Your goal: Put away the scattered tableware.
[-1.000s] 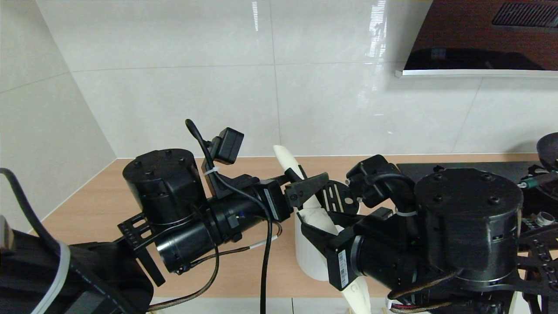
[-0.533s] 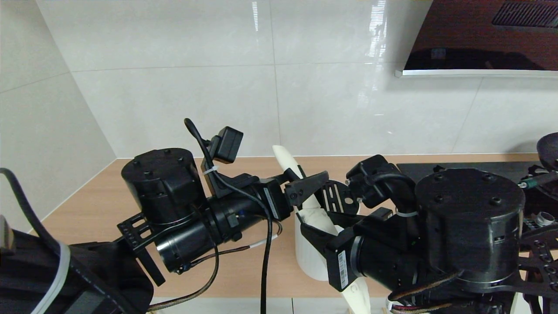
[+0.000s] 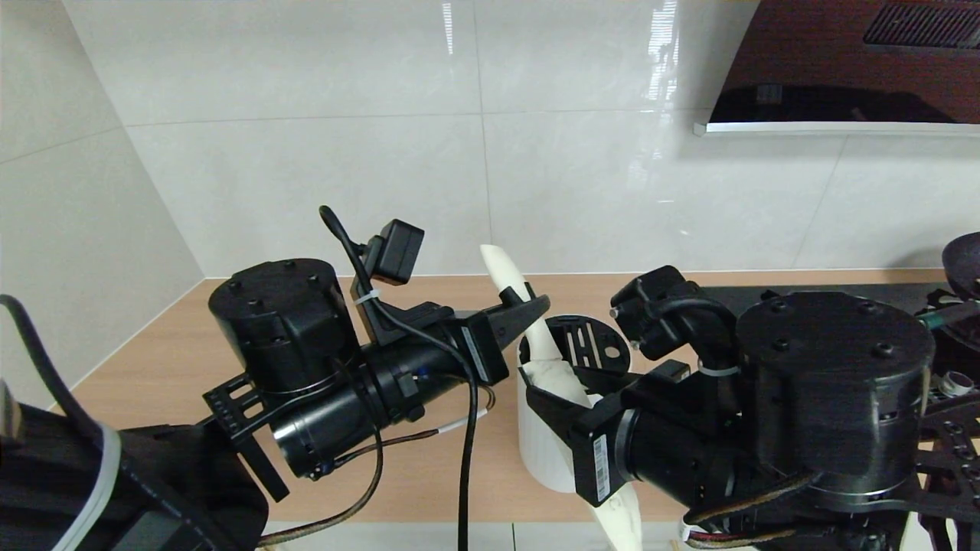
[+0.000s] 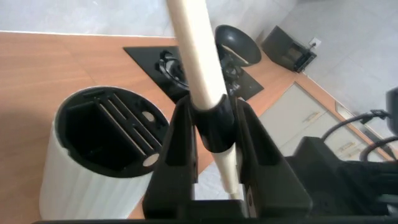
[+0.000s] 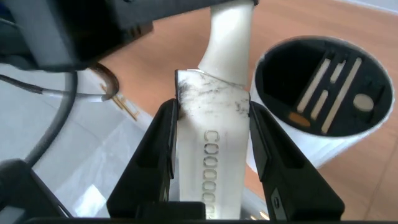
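Note:
A white kitchen knife with a long handle (image 4: 193, 50) and a marbled, dimpled blade (image 5: 211, 124) is held tilted in the air over the counter by both arms. My left gripper (image 3: 528, 310) is shut on the handle (image 4: 211, 127). My right gripper (image 3: 555, 386) is shut on the blade, its fingers (image 5: 165, 149) pressing both edges. Just behind and below the knife stands a white ribbed utensil holder (image 3: 540, 451) (image 4: 68, 180) (image 5: 311, 149) with a black slotted inside; the arms hide much of it in the head view.
The wooden counter (image 3: 153, 360) runs to a tiled wall. A black cooktop (image 3: 804, 295) with a dark pan (image 3: 965, 260) (image 4: 236, 46) lies at the right, under a range hood (image 3: 842, 61). Bare counter lies to the left of the holder.
My left gripper has closed on the handle. The right gripper has stayed in place with the blade.

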Controlling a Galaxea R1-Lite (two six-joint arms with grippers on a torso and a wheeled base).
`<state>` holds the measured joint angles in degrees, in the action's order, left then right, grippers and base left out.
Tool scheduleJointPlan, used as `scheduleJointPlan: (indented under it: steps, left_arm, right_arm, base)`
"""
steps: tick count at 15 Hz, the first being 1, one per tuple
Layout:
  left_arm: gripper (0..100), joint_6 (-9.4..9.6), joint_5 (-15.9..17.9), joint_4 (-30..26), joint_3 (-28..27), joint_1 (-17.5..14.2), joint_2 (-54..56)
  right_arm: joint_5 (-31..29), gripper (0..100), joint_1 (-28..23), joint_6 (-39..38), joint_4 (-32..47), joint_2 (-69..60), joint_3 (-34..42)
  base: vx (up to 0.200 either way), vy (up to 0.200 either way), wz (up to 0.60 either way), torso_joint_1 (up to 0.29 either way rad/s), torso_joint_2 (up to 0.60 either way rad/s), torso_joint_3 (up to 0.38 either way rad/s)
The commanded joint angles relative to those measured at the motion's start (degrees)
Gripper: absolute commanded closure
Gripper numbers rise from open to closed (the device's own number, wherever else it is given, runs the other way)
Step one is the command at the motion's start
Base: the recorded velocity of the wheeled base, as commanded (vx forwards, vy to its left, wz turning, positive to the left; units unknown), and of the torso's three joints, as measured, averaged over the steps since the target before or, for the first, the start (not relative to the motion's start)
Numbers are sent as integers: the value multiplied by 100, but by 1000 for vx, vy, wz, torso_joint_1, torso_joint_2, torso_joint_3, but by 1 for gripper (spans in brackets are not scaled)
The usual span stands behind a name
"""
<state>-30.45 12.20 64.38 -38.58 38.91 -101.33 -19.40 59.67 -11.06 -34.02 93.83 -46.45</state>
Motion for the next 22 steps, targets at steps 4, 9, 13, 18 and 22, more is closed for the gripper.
scheduleJointPlan:
  steps: [4, 9, 13, 18, 22]
  left_arm:
    - [100, 4, -7, 5, 0, 11, 25]
    - [100, 4, -7, 13, 0, 11, 52]
    - [100, 4, 1, 110, -9, 11, 104]
    - [100, 83, 45, 286, -563, -455, 535]
    - [100, 162, 652, 321, -1644, -841, 438]
  right_arm:
    - [-20, 100, 0, -11, -104, 12, -14]
    - [-29, 0, -8, -19, -254, 48, -31]
    - [-29, 0, -8, -19, -254, 12, -22]
    - [-47, 0, -580, 209, -192, -691, 39]
    - [-38, 0, -1186, 455, -192, -928, 22]
  base:
    - [0, 0, 0, 0, 0, 0]
    - [0, 0, 0, 0, 0, 0]
    - [0, 0, 0, 0, 0, 0]
    - [0, 0, 0, 0, 0, 0]
    - [0, 0, 0, 0, 0, 0]
